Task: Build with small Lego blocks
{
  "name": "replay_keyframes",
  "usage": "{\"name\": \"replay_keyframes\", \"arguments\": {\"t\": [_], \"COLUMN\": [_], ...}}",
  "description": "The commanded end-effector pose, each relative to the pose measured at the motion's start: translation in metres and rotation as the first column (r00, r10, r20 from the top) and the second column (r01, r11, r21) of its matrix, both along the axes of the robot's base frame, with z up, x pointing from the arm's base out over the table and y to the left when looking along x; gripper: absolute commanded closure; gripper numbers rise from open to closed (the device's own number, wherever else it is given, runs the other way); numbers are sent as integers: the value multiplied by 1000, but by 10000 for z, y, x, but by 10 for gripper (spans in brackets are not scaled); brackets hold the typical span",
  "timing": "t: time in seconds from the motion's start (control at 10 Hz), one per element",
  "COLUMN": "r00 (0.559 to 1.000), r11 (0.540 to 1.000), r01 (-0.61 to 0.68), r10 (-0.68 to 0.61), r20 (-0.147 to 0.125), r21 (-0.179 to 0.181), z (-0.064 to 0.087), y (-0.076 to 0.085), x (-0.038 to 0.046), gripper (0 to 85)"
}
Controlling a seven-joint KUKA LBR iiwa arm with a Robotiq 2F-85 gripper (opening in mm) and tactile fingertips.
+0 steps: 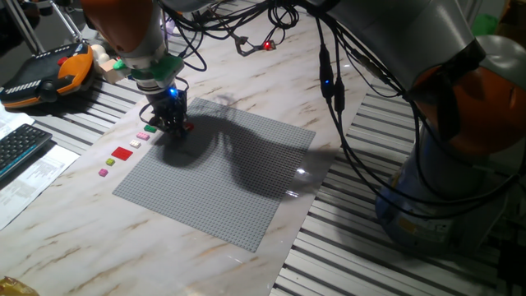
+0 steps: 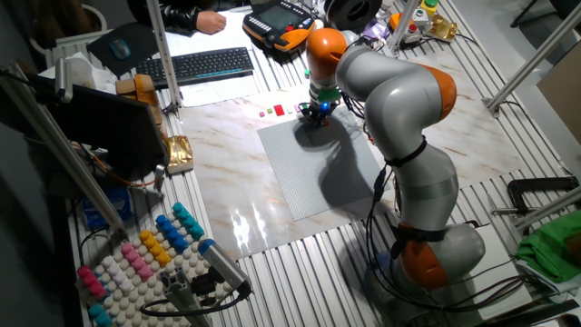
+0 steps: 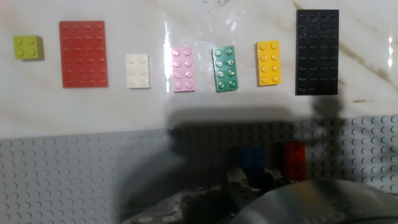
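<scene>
Claw (image 1: 171, 123) low over grey baseplate (image 1: 230, 177) edge, blue brick (image 3: 250, 158) and red brick (image 3: 293, 159) beneath; jaw state unclear. Eight loose bricks (image 3: 224, 69) rowed on desk (image 1: 74, 222) alongside. Probably pressing a brick; next, fetching another.

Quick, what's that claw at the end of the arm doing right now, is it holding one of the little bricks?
Gripper: down at the edge of the grey baseplate, right by a red brick; open or closed cannot be told.

Grey baseplate (image 1: 222, 177) on marble table (image 1: 271, 90); keyboard (image 2: 207, 64), teach pendant (image 1: 45, 76) nearby.
</scene>
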State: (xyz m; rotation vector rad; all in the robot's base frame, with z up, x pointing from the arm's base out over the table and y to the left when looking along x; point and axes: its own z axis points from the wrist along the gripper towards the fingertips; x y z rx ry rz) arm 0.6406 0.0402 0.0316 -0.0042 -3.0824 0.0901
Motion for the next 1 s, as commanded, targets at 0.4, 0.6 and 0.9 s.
{"name": "replay_keyframes", "arguments": {"t": [0.4, 0.6, 0.9], "r00": [1000, 1000, 1000], "r11": [1000, 1000, 1000], "r01": [-3, -3, -6], "r10": [3, 3, 6], "r20": [-2, 0, 0], "r21": [-3, -3, -9], "z": [-8, -16, -18], "y": [-17, -17, -19], "x": [9, 12, 18], "gripper": [673, 663, 607]}}
